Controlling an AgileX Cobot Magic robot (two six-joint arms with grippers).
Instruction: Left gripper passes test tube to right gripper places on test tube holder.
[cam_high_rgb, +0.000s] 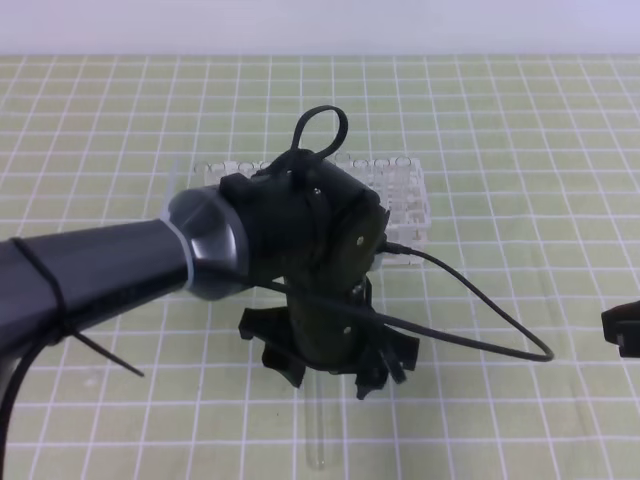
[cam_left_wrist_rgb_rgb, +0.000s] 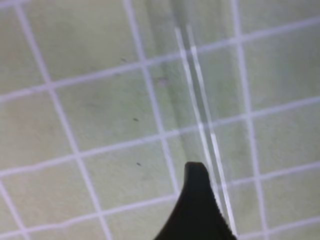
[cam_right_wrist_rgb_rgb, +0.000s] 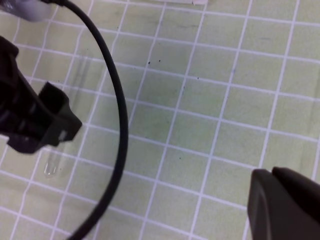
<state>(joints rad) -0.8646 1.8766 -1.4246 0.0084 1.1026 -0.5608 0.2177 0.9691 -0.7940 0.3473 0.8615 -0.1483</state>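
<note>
The test tube (cam_high_rgb: 318, 432) lies flat on the green gridded mat (cam_high_rgb: 520, 120), its rounded end toward the near edge and the rest of its length running under the left gripper (cam_high_rgb: 328, 362), which hangs directly over it. That gripper's fingers are spread wide to either side of the tube, so the glass rests on the mat and is not pinched; the spread, together with the low pose of the arm, reads as an approach for picking up, with the closing step not yet made. In the left wrist view one dark fingertip (cam_left_wrist_rgb_rgb: 199, 200) sits just beside the tube (cam_left_wrist_rgb_rgb: 200, 115), whose two bright edge lines run up the mat away from it. The test tube holder (cam_high_rgb: 400, 195) stands behind the arm, farther back on the mat and well apart from the tube, partly hidden by the wrist. The right gripper (cam_high_rgb: 623, 330) waits at the far right edge of the high view with its fingers open and nothing in them, presumably parked clear until the handover. A black cable (cam_high_rgb: 480, 310) loops from the left wrist across the mat toward it; the right wrist view shows the same cable (cam_right_wrist_rgb_rgb: 117, 125) and the tube's rounded end (cam_right_wrist_rgb_rgb: 50, 167) beyond it.
</note>
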